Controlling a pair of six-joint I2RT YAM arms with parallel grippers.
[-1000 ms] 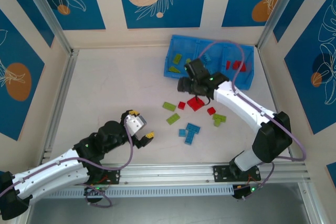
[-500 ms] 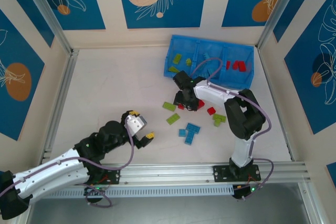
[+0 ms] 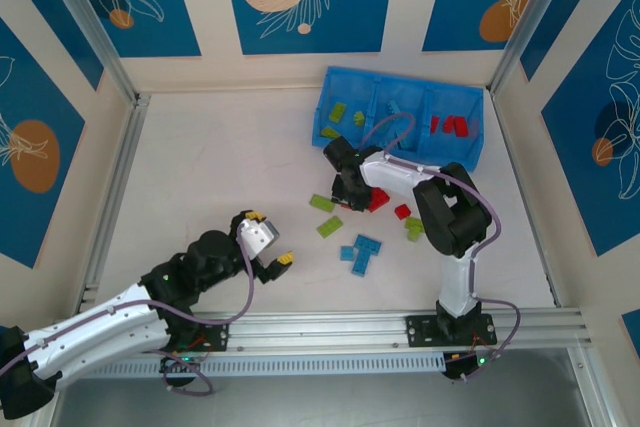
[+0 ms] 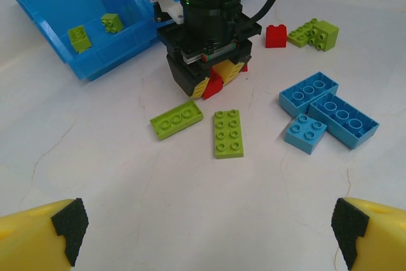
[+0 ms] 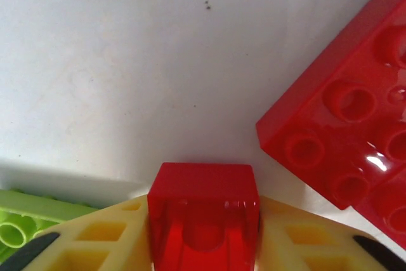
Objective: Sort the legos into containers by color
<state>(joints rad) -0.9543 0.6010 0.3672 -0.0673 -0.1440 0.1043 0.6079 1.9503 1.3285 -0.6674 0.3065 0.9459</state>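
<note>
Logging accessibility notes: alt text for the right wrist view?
A small red brick is gripped between the right hand's yellow fingers, white table beyond. A larger red brick lies to the right, a green brick at lower left.

The right claw (image 3: 350,197) sits low among loose legos (image 3: 362,245) near the blue tray (image 3: 322,112), left claw (image 3: 268,238) spread wide.
</note>
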